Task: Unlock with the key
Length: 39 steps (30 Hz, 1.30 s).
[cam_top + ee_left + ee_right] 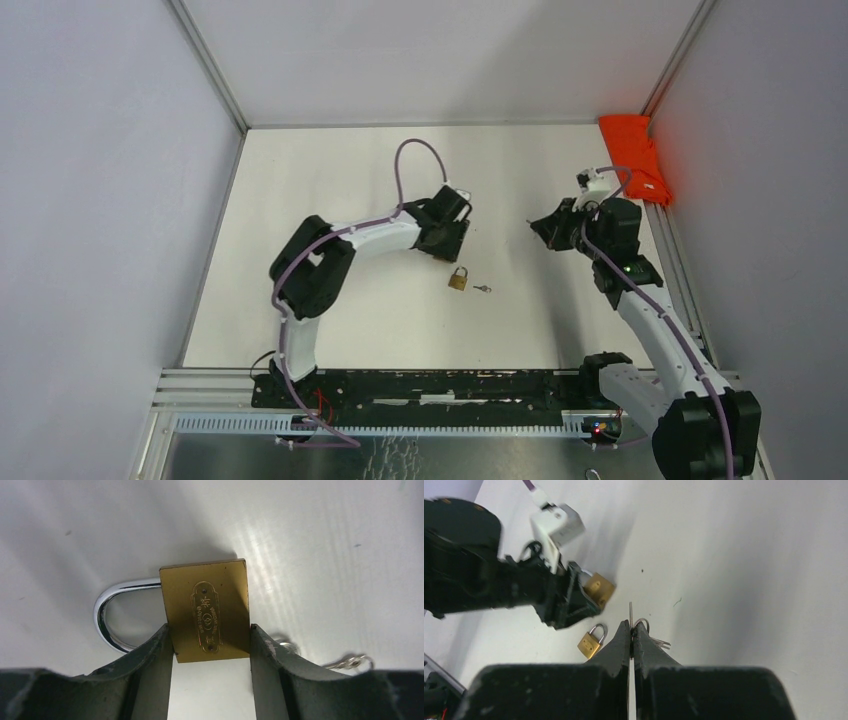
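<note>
My left gripper [210, 629] is shut on the sides of a brass padlock [205, 605], whose steel shackle [107, 615] points left. In the right wrist view this padlock [600, 588] hangs above the table. My right gripper [631, 625] is shut on a small silver key [630, 610], blade pointing straight out past the fingertips, its ring [642, 623] beside them. In the top view the left gripper [447, 240] and right gripper [545, 228] face each other across a gap.
A second brass padlock [457, 278] lies on the white table, with loose keys [483, 289] just to its right. An orange cloth [635, 155] sits at the back right corner. A black rail [420, 388] runs along the near edge.
</note>
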Tool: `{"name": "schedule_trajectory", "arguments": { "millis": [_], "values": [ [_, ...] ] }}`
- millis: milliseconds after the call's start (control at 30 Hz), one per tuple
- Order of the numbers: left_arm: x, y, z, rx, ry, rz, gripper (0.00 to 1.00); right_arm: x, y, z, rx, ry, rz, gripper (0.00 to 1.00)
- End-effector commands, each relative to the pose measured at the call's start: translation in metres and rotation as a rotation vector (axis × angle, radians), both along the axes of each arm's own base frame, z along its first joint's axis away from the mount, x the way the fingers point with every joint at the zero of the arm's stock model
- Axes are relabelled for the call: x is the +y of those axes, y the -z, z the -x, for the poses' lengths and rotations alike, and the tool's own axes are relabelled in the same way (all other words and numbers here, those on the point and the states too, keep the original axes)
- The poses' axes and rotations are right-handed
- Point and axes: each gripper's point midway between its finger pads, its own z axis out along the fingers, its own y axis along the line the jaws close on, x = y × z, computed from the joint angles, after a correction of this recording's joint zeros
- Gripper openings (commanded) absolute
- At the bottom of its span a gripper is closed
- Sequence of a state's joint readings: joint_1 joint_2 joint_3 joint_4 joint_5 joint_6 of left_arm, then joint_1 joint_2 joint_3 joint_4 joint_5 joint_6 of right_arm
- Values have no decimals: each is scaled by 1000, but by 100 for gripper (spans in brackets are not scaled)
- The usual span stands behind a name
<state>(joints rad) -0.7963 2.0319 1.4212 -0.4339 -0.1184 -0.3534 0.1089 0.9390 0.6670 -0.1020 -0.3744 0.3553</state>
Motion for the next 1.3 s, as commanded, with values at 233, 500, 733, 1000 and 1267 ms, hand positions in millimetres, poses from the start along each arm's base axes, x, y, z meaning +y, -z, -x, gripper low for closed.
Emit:
{"name": "schedule_trajectory", "arguments": {
  "millis": [233,500,733,1000,1267],
  "values": [
    [-1,-24,-12,-132,215,285,2,48,41,9,106,-261,-190,0],
    [-13,-30,-14,-164,310,394,2,71,48,-5,167,-315,-273,0],
    [-14,-32,-20,-159,312,465,2,94,69,-18,239,-341,-259,0],
    [-16,-40,-22,-160,310,513,2,113,94,-25,292,-360,-219,0],
    [-21,-50,-23,-163,306,554,2,116,103,-32,301,-339,-214,0]
  ]
}}
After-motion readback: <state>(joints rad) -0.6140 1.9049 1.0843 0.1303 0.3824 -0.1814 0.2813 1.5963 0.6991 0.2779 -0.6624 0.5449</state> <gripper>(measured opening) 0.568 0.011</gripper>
